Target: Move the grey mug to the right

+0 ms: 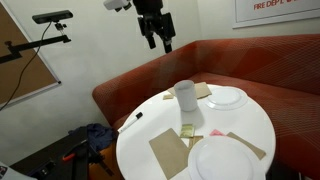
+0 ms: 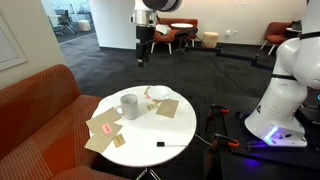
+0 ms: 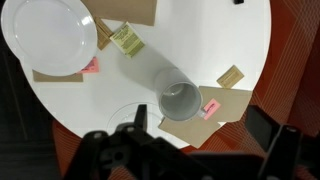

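The grey mug [image 1: 185, 94] stands upright on the round white table [image 1: 160, 128], near its sofa-side edge. It also shows in an exterior view [image 2: 128, 105] and from above in the wrist view [image 3: 180, 100], empty. My gripper [image 1: 160, 42] hangs high above the table, well clear of the mug, with its fingers apart and nothing between them. It also shows in an exterior view [image 2: 143, 55]. In the wrist view the gripper [image 3: 200, 122] frames the mug from above at the bottom edge.
One white plate [image 1: 226, 97] lies beside the mug and another [image 1: 225, 158] at the table's near side. Brown napkins [image 1: 168, 152], pink notes [image 3: 211, 107], a green packet [image 3: 126, 39] and a black marker [image 1: 132, 120] lie on the table. A red sofa [image 1: 270, 62] curves behind it.
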